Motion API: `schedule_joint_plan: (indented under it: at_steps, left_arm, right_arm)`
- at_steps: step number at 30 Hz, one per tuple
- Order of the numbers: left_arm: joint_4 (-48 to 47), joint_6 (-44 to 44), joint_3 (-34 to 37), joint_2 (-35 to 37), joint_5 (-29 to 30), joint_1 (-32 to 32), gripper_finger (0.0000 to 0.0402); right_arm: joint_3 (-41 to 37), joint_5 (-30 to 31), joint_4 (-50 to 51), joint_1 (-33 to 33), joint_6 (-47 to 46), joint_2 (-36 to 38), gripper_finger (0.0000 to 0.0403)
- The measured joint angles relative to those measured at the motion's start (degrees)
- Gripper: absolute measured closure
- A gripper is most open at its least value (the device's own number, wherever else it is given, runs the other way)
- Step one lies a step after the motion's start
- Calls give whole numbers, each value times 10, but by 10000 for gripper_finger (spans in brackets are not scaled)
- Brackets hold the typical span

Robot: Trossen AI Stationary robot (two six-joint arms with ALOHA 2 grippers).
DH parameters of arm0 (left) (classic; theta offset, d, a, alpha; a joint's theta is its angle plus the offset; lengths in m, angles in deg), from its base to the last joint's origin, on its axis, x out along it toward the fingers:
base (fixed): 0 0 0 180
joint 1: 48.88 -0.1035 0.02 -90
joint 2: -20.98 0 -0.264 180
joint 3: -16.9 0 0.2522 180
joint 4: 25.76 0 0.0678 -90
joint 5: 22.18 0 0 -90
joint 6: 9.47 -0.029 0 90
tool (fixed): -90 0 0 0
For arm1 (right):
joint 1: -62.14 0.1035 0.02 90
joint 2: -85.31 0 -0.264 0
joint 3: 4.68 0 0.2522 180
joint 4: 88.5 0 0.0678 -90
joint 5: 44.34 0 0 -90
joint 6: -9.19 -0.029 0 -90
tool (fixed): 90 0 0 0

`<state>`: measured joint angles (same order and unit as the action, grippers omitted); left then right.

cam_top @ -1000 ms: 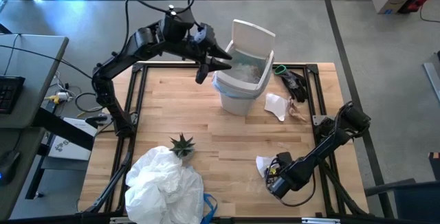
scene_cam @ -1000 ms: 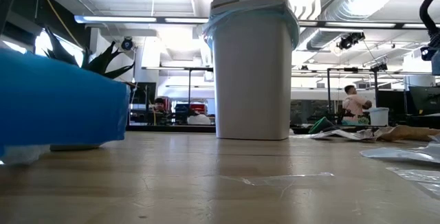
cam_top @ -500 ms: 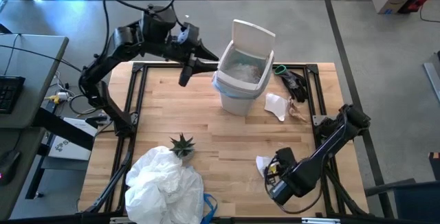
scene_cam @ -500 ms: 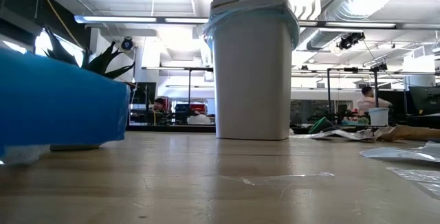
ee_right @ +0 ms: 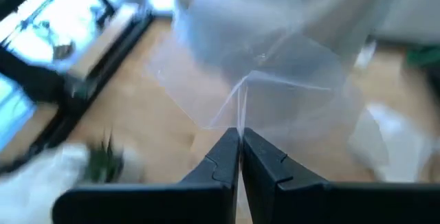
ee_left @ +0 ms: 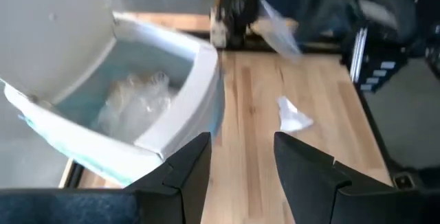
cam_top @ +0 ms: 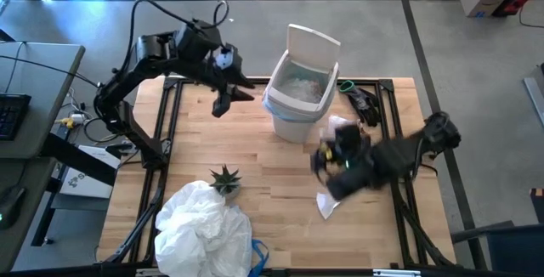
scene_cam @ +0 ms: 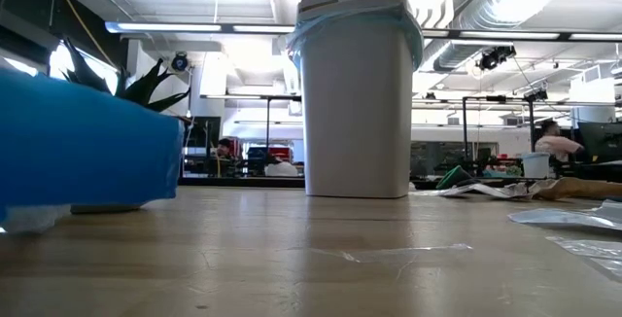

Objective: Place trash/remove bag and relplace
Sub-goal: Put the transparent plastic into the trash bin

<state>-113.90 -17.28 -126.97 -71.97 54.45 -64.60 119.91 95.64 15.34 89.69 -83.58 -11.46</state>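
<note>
The white bin stands at the table's far middle with its lid up. The light-blue bag lines it and folds over its rim. Clear wrappers lie inside. My left gripper hangs open to the left of the bin, touching nothing. My right gripper is blurred in the air just near-right of the bin, shut on a clear plastic wrapper. A white paper scrap lies flat on the table nearer the front edge. My right gripper pinches the clear wrapper at a crease near its edge between its two fingertips. The fingers slant downward. The sheet spreads out beyond the fingertips and is lifted clear of the table.
A big crumpled white bag and a small green plant sit at the near left. A blue sheet lies there too. A black and green item lies right of the bin. More wrappers lie at the right.
My right gripper has risen from the table's near right and swung toward the bin, turning over as it went, with the clear wrapper lifted along. The white scrap has stayed on the table. My left gripper has drawn back from the bin's rim toward the table's left.
</note>
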Motion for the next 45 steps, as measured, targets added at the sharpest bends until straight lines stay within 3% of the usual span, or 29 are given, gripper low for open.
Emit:
schedule_joint_plan:
  at_steps: [8,15,22,33,45]
  left_arm:
    - [-24,-4,0,0,21,39,280]
    - [-8,0,23,0,23,78,292]
    - [15,12,102,1,47,119,302]
    - [61,31,168,4,55,159,303]
    - [76,42,170,4,55,162,303]
  right_arm:
    - [109,-3,-18,-160,229,8,403]
    - [160,-127,-97,-295,413,8,403]
    - [159,-227,-120,-387,491,-21,403]
    - [158,-271,-149,-412,533,-68,395]
    - [158,-294,-150,-405,541,-71,265]
